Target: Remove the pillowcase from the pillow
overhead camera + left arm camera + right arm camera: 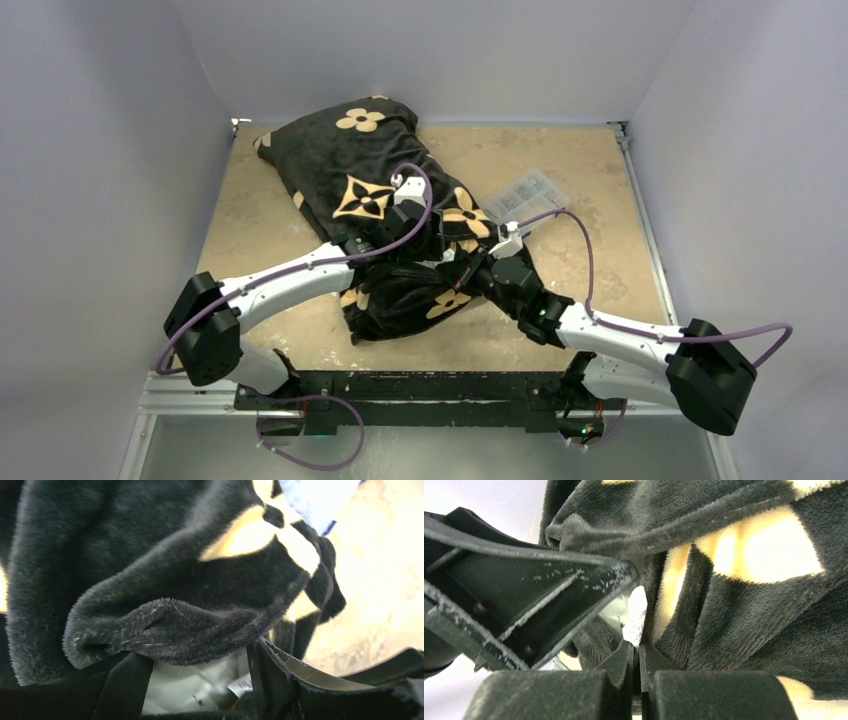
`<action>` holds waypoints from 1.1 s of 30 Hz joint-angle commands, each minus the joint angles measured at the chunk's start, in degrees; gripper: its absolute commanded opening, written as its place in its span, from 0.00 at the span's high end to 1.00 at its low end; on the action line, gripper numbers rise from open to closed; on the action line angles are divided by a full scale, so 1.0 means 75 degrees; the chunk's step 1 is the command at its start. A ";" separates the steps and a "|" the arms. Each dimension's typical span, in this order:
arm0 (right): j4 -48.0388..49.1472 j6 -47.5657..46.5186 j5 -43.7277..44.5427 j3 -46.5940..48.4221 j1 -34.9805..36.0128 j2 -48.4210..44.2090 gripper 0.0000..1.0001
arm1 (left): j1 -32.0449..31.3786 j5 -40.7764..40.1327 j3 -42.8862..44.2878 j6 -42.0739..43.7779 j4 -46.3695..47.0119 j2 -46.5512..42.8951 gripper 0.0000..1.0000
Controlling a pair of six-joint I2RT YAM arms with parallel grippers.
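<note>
The black plush pillowcase [340,165] with tan flower and star motifs lies slantwise from the back left to the table's middle, stuffed full. Both grippers meet at its near end. My left gripper [437,252] is open; in the left wrist view its fingers [122,682] straddle pale material [185,685] under the rolled black hem [165,630]. I cannot tell whether that is the pillow or the lining. My right gripper [470,262] is shut [640,650] on a white printed label [636,615] at the fabric's [749,620] edge. The label also shows in the left wrist view [242,685].
A clear plastic box [525,195] lies on the tan table [600,180] just right of the pillowcase. White walls close in the back and both sides. The left gripper's scratched black finger [539,590] fills the left of the right wrist view.
</note>
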 commanded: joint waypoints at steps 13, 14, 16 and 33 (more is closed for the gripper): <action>0.0222 -0.0083 -0.0524 -0.0310 0.0067 -0.0199 1.00 | 0.0761 0.0190 -0.0219 -0.0109 0.0312 0.0982 0.19; 0.0257 -0.0122 -0.0516 -0.0277 0.0067 -0.0137 1.00 | 0.0768 0.0389 -0.0270 -0.0142 0.0396 0.1090 0.18; 0.0300 -0.0168 -0.0495 -0.0218 0.0067 -0.0029 1.00 | 0.0768 0.0795 -0.0351 -0.0206 0.0590 0.1255 0.16; -0.0277 0.0155 -0.0467 -0.0374 0.0067 -0.0618 1.00 | 0.1697 0.0782 0.0026 0.0216 0.0372 0.0455 1.00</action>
